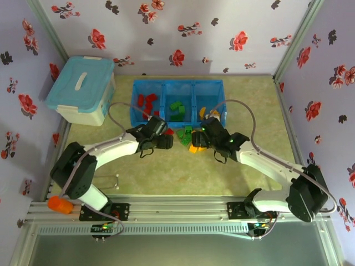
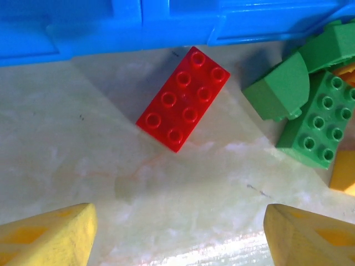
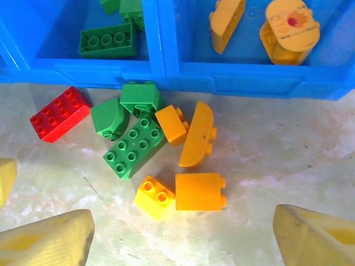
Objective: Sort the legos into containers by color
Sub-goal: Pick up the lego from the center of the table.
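Right wrist view: eight loose legos (image 3: 173, 125) lie on the pale tabletop (image 3: 288, 160), at 6 o'clock of the bright blue tray's (image 3: 166, 75) front wall. There is one red brick (image 3: 53, 113) with eight studs at 9 o'clock of the heap. Three green pieces (image 3: 135, 147) sit mid-heap, and four yellow-orange pieces (image 3: 199, 192) spread from 3 to 6 o'clock.

Behind the wall, one compartment holds green bricks (image 3: 108, 40); the compartment at its 3 o'clock holds two yellow-orange ones (image 3: 289, 30).

The right pincer (image 3: 183, 238) stands wide with nothing between its yellow fingers, and the heap is at its 12 o'clock.

In the left wrist view the left pincer (image 2: 177, 238) is likewise spread wide and empty. The red brick lies flat, studs up and askew, at its 12 o'clock, near the tray wall and clear of both fingers.
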You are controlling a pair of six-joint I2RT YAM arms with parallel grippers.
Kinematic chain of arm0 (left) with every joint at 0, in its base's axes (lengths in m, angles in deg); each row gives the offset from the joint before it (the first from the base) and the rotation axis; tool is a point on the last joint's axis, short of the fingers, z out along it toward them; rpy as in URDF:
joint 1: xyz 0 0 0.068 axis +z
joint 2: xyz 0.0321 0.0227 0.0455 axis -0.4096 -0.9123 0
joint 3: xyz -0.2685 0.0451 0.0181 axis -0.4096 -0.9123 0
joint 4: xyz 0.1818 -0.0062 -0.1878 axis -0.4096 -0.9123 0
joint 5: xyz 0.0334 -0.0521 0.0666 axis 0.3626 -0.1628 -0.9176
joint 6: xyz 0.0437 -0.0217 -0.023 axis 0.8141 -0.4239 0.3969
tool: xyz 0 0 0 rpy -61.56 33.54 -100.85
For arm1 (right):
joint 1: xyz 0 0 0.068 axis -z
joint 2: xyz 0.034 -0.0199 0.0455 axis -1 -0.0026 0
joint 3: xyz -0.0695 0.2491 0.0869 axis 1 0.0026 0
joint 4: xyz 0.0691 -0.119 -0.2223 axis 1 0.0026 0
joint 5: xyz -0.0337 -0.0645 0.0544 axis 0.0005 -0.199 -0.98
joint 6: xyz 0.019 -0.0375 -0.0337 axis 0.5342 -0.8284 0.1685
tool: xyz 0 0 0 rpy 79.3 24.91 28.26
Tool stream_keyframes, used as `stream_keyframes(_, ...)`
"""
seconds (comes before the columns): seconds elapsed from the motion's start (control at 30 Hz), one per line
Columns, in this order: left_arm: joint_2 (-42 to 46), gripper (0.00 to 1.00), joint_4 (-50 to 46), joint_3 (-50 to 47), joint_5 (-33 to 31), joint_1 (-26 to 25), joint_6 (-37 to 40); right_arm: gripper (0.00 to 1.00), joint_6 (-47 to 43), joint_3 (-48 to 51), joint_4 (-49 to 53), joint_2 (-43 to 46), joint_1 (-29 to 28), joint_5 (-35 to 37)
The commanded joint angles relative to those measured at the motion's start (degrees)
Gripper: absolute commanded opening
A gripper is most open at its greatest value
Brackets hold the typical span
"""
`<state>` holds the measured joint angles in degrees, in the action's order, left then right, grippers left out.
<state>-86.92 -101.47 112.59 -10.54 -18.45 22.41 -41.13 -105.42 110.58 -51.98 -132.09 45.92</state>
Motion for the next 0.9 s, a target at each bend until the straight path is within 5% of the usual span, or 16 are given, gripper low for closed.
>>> stream_keyframes(0.0, -3.5, 0.78, 0.0, 3.6, 1.7, 1.0, 3.4, 0.85, 1.7, 2.1, -0.9, 3.1, 0.5, 2.3)
stream_keyframes(0.57, -17.2, 0.72, -5.6, 16.5, 1.7, 3.1, 8.8, 0.85, 3.4, 8.8, -1.5, 10.0, 1.4, 2.5)
stream_keyframes(0.87, -18.7, 0.58, -6.2, 16.4, 1.7, 2.1, 8.4, 0.85, 4.3, 10.5, -2.0, 12.4, 1.8, 2.7)
